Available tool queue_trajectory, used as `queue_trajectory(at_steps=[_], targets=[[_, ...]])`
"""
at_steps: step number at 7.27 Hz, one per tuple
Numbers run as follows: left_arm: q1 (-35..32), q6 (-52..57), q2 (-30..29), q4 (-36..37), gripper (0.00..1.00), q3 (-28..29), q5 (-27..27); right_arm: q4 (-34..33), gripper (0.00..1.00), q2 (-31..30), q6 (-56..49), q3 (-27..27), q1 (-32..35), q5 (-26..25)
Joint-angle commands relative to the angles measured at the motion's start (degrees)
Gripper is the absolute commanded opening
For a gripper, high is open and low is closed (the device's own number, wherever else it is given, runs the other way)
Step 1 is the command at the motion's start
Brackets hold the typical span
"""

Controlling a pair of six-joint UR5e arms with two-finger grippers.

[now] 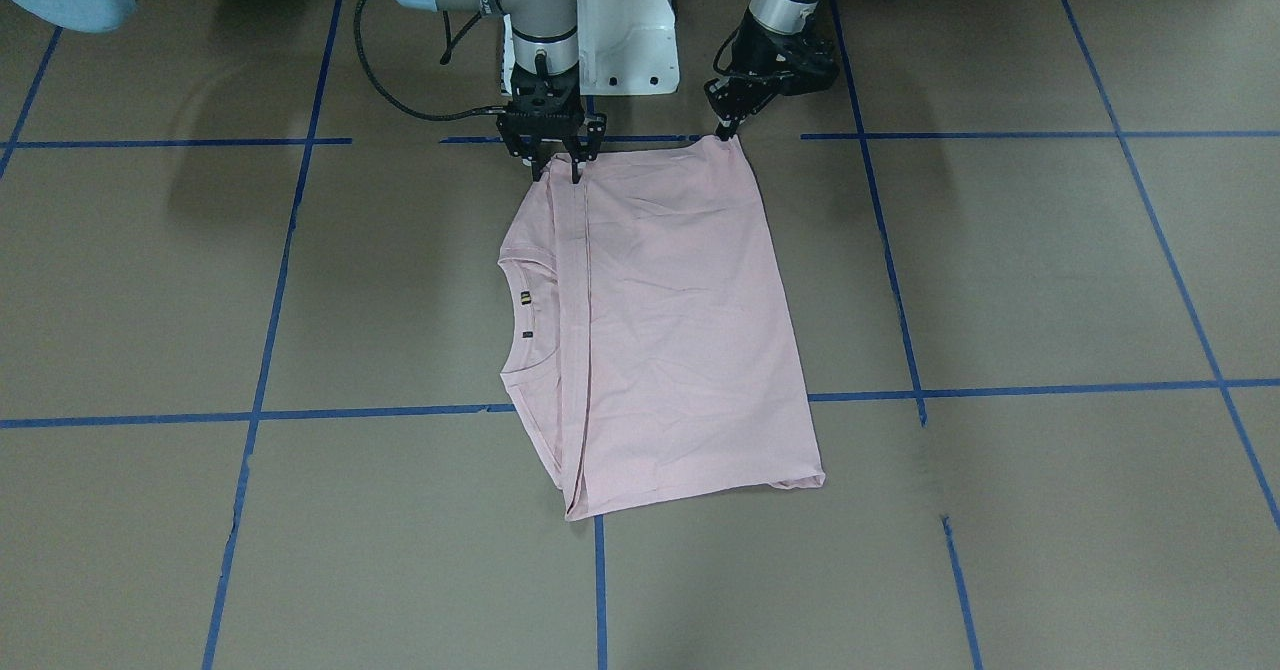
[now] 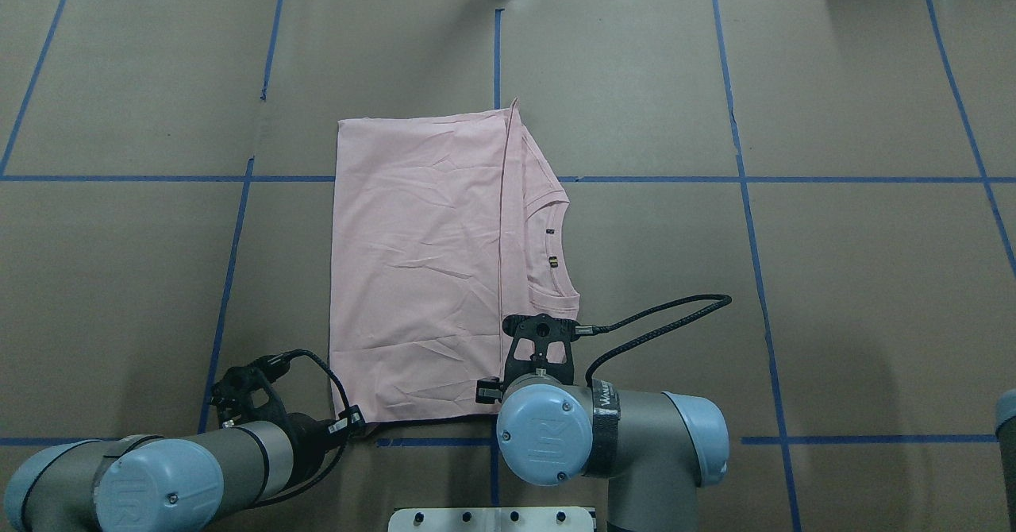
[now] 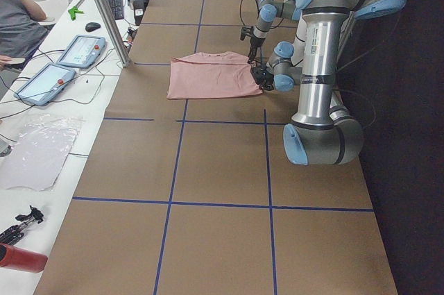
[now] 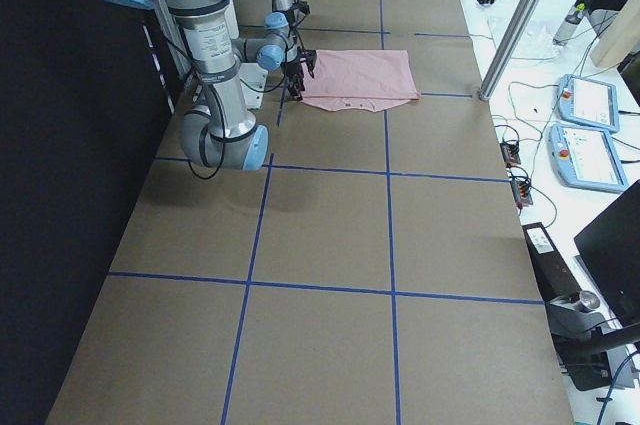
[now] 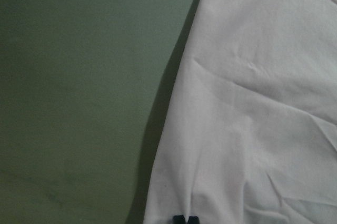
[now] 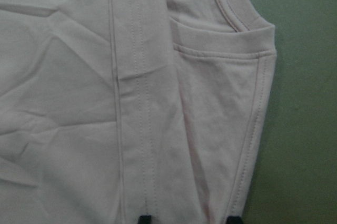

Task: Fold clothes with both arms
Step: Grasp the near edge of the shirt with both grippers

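Observation:
The clothes are one pale pink T-shirt [image 1: 670,330] [image 2: 421,262], lying flat on the brown table with one side folded over and the collar with its small label [image 1: 525,299] showing. My left gripper [image 1: 723,132] [image 5: 184,218] is at the shirt's hem corner nearest the robot, its fingertips shut together on the cloth. My right gripper [image 1: 560,168] [image 6: 189,218] stands open at the shoulder corner, with one finger on the folded seam and the other at the cloth's outer edge. In the overhead view the right wrist hides its fingers.
The white pedestal base [image 1: 620,40] stands just behind the shirt. Blue tape lines [image 2: 496,55] grid the table. Beyond the table's far side stand a metal post [image 3: 104,10] and control tablets [image 3: 69,52], and a person [image 3: 17,17] sits there.

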Motion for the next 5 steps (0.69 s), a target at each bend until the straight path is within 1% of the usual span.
queue_trajectory(at_steps=[1, 4, 5], targets=[[0.0, 0.0, 0.0, 0.0, 0.0, 0.03, 0.0, 0.01, 0.0, -0.06, 0.18, -0.02, 0.0, -0.07], [0.0, 0.09, 0.0, 0.0, 0.0, -0.06, -0.09, 0.01, 0.0, -0.42, 0.1, 1.03, 0.17, -0.07], [-0.35, 3.92, -0.09, 1.04, 0.0, -3.27, -0.44, -0.69, 0.0, -1.37, -0.25, 4.51, 0.87, 0.11]])
